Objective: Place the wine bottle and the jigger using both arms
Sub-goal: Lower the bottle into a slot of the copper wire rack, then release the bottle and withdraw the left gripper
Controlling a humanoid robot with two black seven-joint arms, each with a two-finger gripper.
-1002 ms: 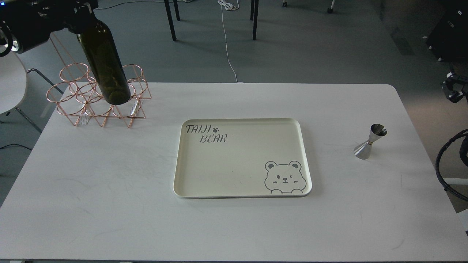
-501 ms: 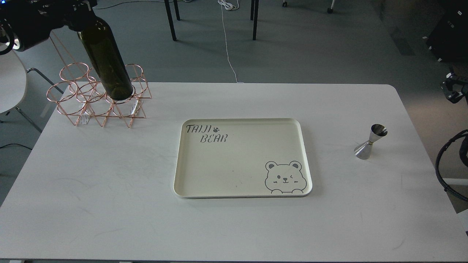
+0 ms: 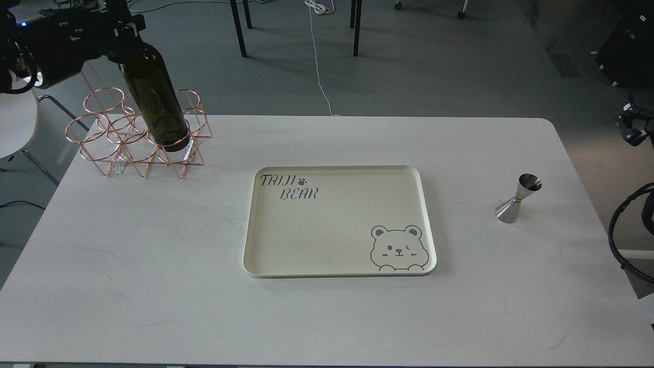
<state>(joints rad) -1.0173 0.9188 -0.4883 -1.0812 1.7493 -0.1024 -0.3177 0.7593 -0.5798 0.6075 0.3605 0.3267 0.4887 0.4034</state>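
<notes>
The dark olive-green wine bottle point(image 3: 156, 99) hangs tilted at the far left, its neck hidden in my left gripper point(image 3: 121, 37), which is shut on it. Its base sits at the front right ring of the copper wire rack point(image 3: 104, 145); I cannot tell if it rests on anything. The steel jigger point(image 3: 516, 199) stands upright on the white table point(image 3: 153, 286) at the right, untouched. Only a small dark part of my right gripper point(image 3: 632, 128) shows at the right edge, well above and right of the jigger; its fingers cannot be told apart.
A cream tray point(image 3: 255, 255) printed with a bear lies in the table's middle. A white chair point(image 3: 15, 122) stands left of the rack. Black cable loops point(image 3: 621, 230) hang at the right edge. Table legs and a white cord are on the floor behind.
My left gripper has come down with the bottle, so its base has dropped lower into the rack's front right ring. The jigger and right arm have barely moved.
</notes>
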